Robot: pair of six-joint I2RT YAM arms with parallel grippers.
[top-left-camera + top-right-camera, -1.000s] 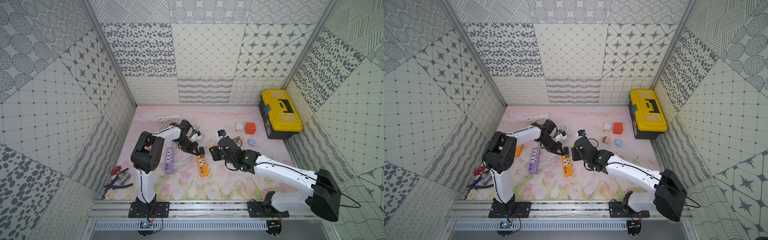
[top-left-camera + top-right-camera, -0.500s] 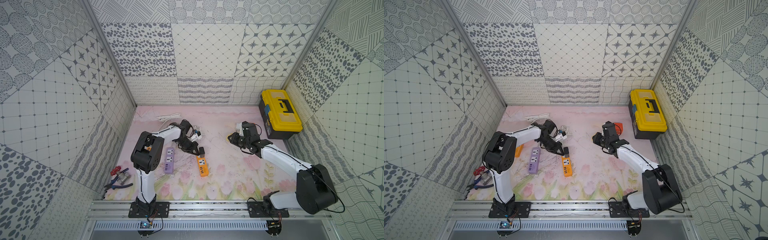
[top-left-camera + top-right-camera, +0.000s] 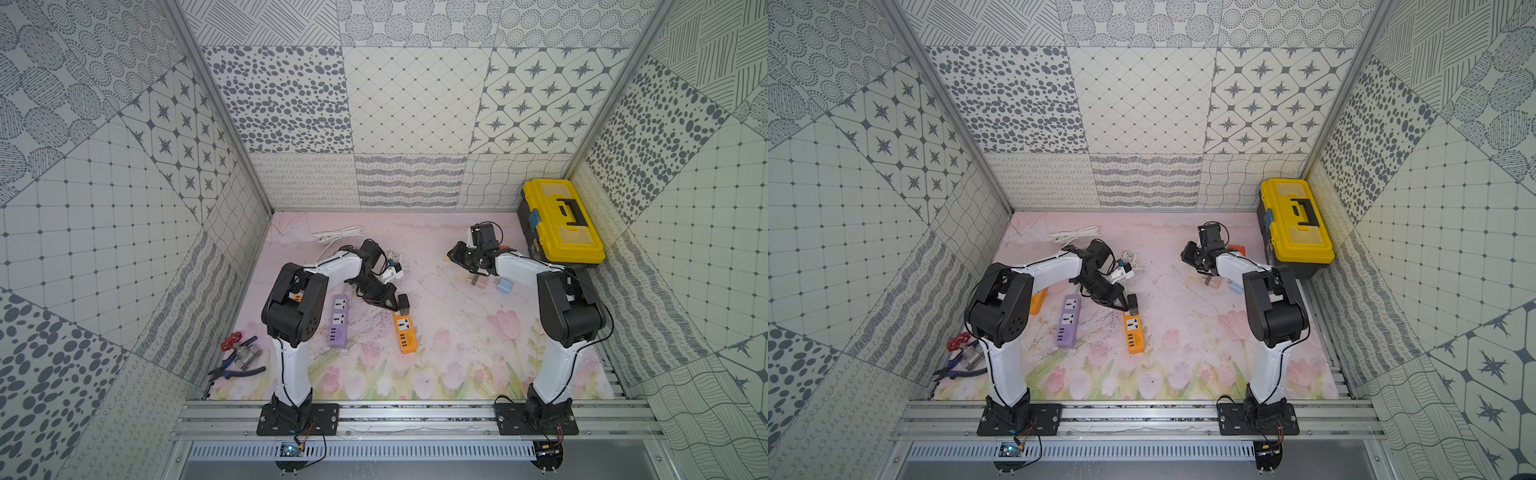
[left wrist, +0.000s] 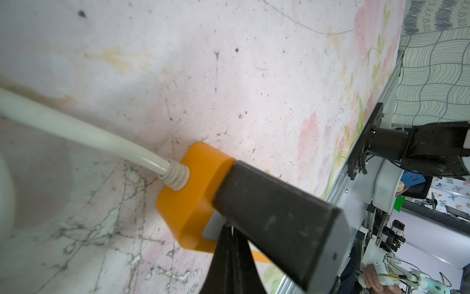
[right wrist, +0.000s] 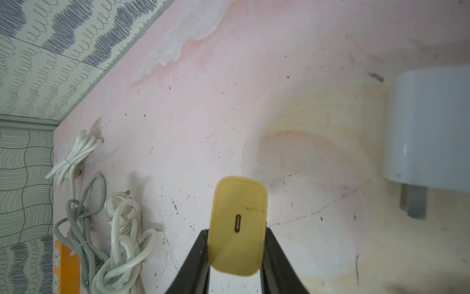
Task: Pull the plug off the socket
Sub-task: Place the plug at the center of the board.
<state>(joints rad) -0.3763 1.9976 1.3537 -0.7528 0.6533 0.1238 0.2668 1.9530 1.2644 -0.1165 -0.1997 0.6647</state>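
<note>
Found the right gripper (image 5: 236, 236) clenched on the yellow plug (image 5: 239, 203), one black finger on each side, the port face turned to the wrist camera. Located the yellow plug over the far right part of the worktop (image 3: 457, 353), near the yellow toolbox (image 3: 561, 224) in the far right corner. Judged it well apart from the orange power strip (image 3: 405, 330). Noted a pale blue plug (image 5: 429, 127) lying on its side close by, prongs showing, apart from the held one.

Found the left gripper (image 4: 230, 236) clenched too, fingers pressed together. Saw its tips down on the white face at the far end of the orange power strip, just beside a black adapter (image 4: 274, 216) standing on that end. Saw the orange power strip lying flat near the middle of the worktop, its white cord (image 4: 89, 135) leaving the far end. Placed a purple power strip (image 3: 338, 320) to its left, roughly parallel and apart from it. Saw coiled white cable (image 3: 338, 233) near the far edge, left of middle. Noted pliers (image 3: 253, 370) and a red-handled valve (image 3: 243, 356) in the front left corner.
</note>
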